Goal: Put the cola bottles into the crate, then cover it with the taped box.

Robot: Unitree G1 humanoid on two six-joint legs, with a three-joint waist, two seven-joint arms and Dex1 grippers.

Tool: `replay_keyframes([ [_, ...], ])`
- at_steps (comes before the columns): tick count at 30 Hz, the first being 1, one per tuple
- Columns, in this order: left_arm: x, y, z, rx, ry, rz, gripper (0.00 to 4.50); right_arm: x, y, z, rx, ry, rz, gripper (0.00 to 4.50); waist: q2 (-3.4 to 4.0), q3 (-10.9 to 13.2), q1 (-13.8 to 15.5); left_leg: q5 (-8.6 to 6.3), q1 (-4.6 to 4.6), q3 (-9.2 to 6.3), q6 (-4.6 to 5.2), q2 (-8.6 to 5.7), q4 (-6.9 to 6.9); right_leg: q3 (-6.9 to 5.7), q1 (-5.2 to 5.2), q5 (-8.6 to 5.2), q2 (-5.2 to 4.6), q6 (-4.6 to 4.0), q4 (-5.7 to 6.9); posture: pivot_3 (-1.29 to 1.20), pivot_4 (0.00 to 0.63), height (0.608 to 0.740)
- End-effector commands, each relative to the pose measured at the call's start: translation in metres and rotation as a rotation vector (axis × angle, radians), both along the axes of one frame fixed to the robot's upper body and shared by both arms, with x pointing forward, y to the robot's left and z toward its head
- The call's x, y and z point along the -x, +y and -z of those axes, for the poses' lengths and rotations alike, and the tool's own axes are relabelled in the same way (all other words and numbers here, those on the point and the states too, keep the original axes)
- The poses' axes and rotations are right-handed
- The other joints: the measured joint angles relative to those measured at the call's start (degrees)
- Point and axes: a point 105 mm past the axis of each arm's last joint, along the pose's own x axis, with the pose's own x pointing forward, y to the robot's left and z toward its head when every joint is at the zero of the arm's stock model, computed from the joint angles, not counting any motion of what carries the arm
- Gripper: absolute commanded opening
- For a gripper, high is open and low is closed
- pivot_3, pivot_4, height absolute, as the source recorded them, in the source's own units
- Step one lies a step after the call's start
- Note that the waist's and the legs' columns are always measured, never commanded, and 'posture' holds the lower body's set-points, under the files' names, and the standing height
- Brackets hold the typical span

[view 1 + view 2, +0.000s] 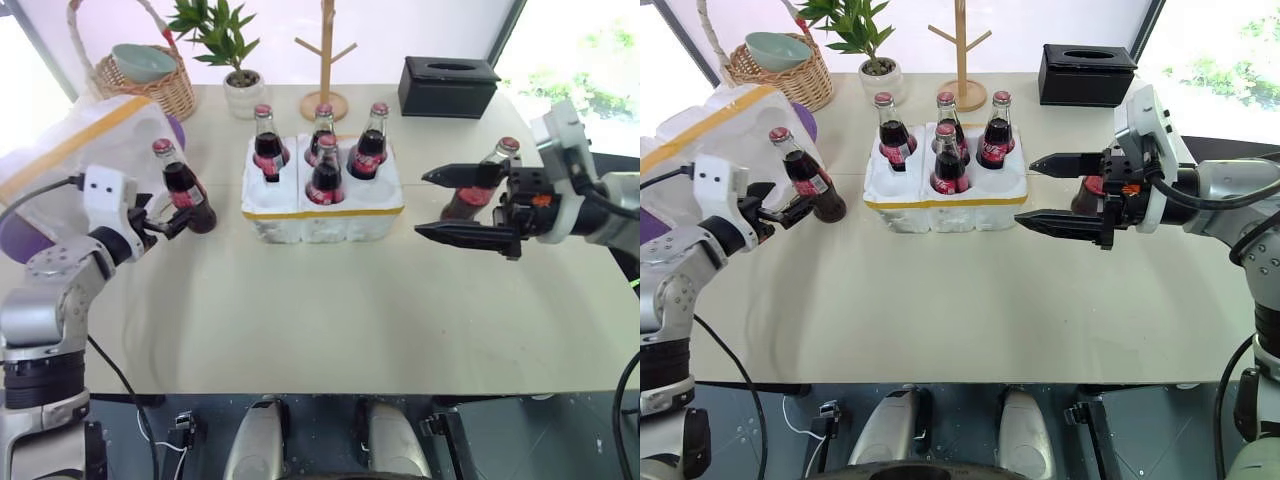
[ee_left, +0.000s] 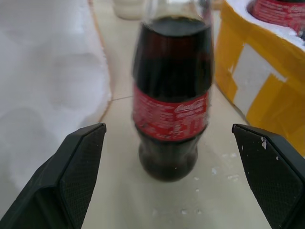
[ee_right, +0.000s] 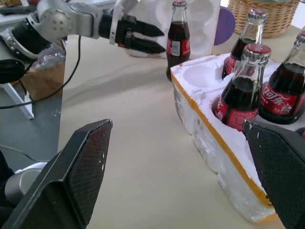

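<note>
Left eye view: our left gripper [image 1: 176, 221], fingers apart, flanks a dark glass cola bottle [image 1: 184, 190] at left of frame. Our right gripper [image 1: 468, 205] gapes mid-right. Four bottles stand in the low yellow-taped white foam crate [image 1: 322, 212], upper centre.

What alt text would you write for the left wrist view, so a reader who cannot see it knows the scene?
A cola bottle with a red label stands upright on the beige table, centred between the left gripper's open black fingers and untouched by them. The taped box is on one side, the yellow-banded crate on the other.
</note>
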Motion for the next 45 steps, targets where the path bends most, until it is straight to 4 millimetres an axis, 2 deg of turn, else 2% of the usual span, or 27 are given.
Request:
replay_keyframes([
  [1,-0.009,-0.002,-0.011,-0.024,-0.057,0.01,4.42,0.004,-0.001,-0.01,-0.017,-0.049,0.003,4.5,0.0,0.0,0.11,0.0,0.0,0.0,0.0,0.0,0.0,0.0,0.0,0.0,0.0,0.0,0.0,0.0,0.15,0.736],
  [9,-0.04,-0.017,-0.008,-0.007,-0.069,0.038,4.42,0.003,0.002,-0.007,-0.036,-0.045,0.006,4.5,-0.02,0.0,0.2,0.0,-0.02,0.02,0.0,-0.01,0.03,-0.01,0.02,0.01,-0.01,0.01,0.0,0.0,0.15,0.736],
  [14,-0.048,-0.024,-0.006,0.017,-0.077,0.058,4.42,0.004,0.002,-0.008,-0.042,-0.05,0.011,4.5,-0.02,0.0,0.22,0.0,-0.02,0.02,0.0,-0.01,0.04,-0.01,0.02,0.01,-0.01,0.02,0.01,0.0,0.15,0.736],
  [17,-0.043,-0.024,-0.01,0.019,-0.089,0.081,3.6,0.004,0.001,-0.008,-0.042,-0.049,0.021,4.5,-0.02,0.0,0.24,0.0,-0.02,0.02,0.0,-0.01,0.04,0.0,0.02,0.01,-0.01,0.02,0.01,0.0,0.15,0.736],
  [19,-0.038,-0.018,-0.011,0.015,-0.078,0.066,2.66,0.005,0.0,-0.007,-0.044,-0.047,0.028,4.5,-0.02,0.0,0.2,0.0,-0.02,0.02,0.0,-0.01,0.04,-0.01,0.02,0.01,-0.01,0.02,0.01,0.0,0.15,0.736],
  [22,-0.03,-0.01,-0.02,0.005,-0.074,0.063,2.61,0.005,-0.001,-0.007,-0.051,-0.045,0.039,4.5,-0.02,0.0,0.13,0.0,-0.02,0.02,0.0,0.0,0.03,0.0,0.02,0.01,-0.01,0.02,0.01,0.0,0.15,0.736],
  [24,-0.022,-0.009,-0.034,0.035,-0.083,0.08,2.61,0.004,-0.001,-0.006,-0.053,-0.043,0.045,4.5,-0.04,0.01,0.02,0.0,-0.02,0.02,0.0,0.01,0.02,0.0,-0.01,0.01,0.0,0.02,0.01,0.0,0.15,0.736],
  [26,-0.013,-0.017,-0.054,0.076,-0.098,0.144,2.61,0.004,-0.001,-0.005,-0.054,-0.04,0.05,4.5,-0.08,0.04,0.03,0.0,-0.03,0.01,0.0,0.02,0.0,0.0,-0.03,0.01,0.0,0.02,0.02,0.0,0.15,0.736],
  [30,0.0,-0.045,-0.104,0.158,-0.17,0.289,2.61,0.002,0.0,-0.004,-0.055,-0.037,0.054,4.5,-0.42,0.24,0.59,0.01,-0.12,-0.03,-0.01,0.01,0.04,-0.03,-0.06,0.01,0.0,0.02,0.03,0.0,0.15,0.736],
  [33,-0.001,-0.065,-0.131,0.216,-0.218,0.359,2.61,0.0,0.001,-0.004,-0.057,-0.043,0.059,4.5,-0.56,0.31,0.95,0.01,-0.15,-0.06,-0.01,-0.01,0.1,-0.05,-0.01,0.03,-0.01,0.05,0.01,0.0,0.15,0.736],
  [35,-0.003,-0.081,-0.14,0.239,-0.219,0.421,2.61,-0.002,0.001,-0.003,-0.051,-0.048,0.073,4.5,-0.56,0.31,0.93,0.01,-0.13,-0.04,-0.01,-0.02,0.09,-0.03,0.0,0.03,-0.02,0.06,0.0,0.0,0.15,0.736],
  [39,-0.014,-0.105,-0.133,0.162,-0.194,0.484,2.61,0.0,0.001,-0.003,-0.055,-0.046,0.076,4.5,-0.53,0.3,0.16,0.01,-0.08,-0.04,-0.01,-0.02,0.04,-0.04,-0.01,0.03,-0.01,0.06,0.0,0.0,0.15,0.736],
  [45,-0.03,-0.117,-0.1,0.081,-0.128,0.496,2.61,0.006,-0.003,-0.001,-0.063,-0.036,0.102,4.5,-0.52,0.31,-0.07,0.02,-0.09,-0.03,-0.02,-0.01,0.02,-0.03,-0.07,0.03,0.01,0.06,0.01,0.0,0.15,0.736],
])
